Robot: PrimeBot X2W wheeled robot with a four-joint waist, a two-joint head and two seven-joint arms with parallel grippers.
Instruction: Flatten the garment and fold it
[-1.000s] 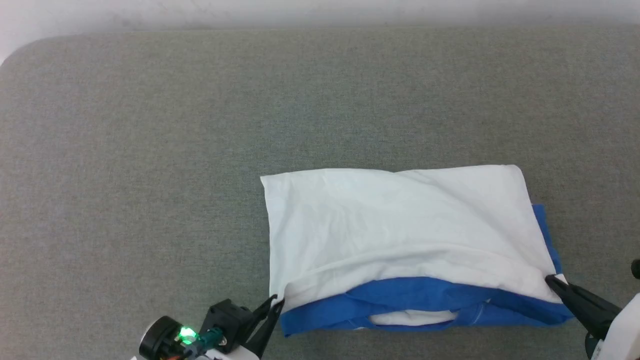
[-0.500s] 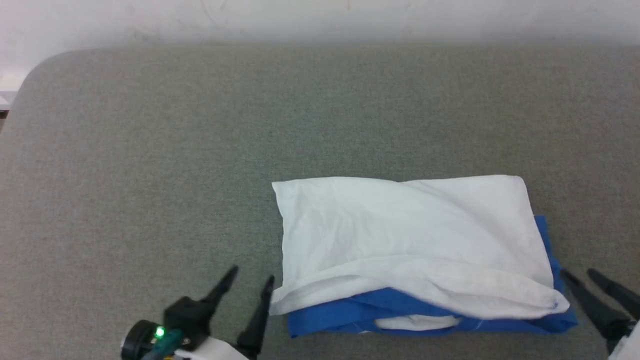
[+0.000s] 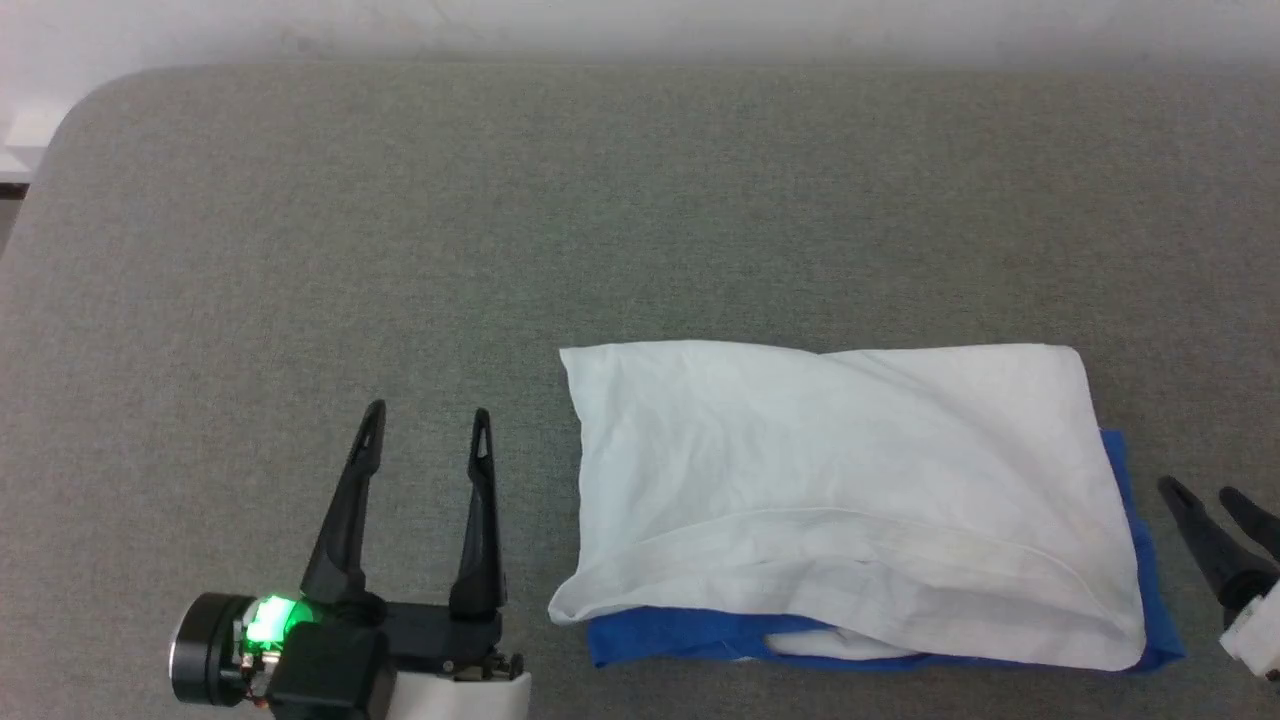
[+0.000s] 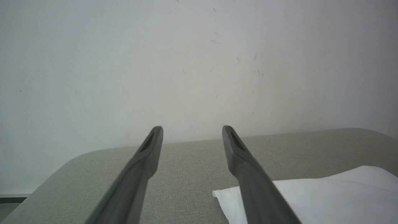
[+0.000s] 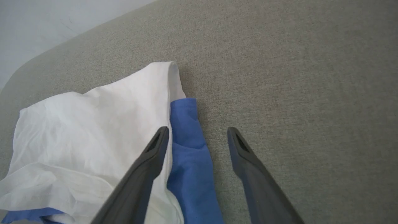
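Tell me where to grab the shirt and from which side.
Pinch the shirt at its near left corner, where the white layer bulges over the blue one, leaving a lip. Probably come in low from the left with the open left claw, which stands beside that edge.

Both near corners of the garment (image 3: 830, 470) have been let go: the left claw (image 3: 428, 410), seen pinched shut on the near left corner a second ago, is now spread wide and drawn clear toward the left edge of the surface (image 3: 600, 200), while the right claw (image 3: 1197, 487) has likewise been opened and pulled off the near right corner. The white top layer (image 3: 760, 420) has been dropped lower over the blue band (image 3: 680, 640).
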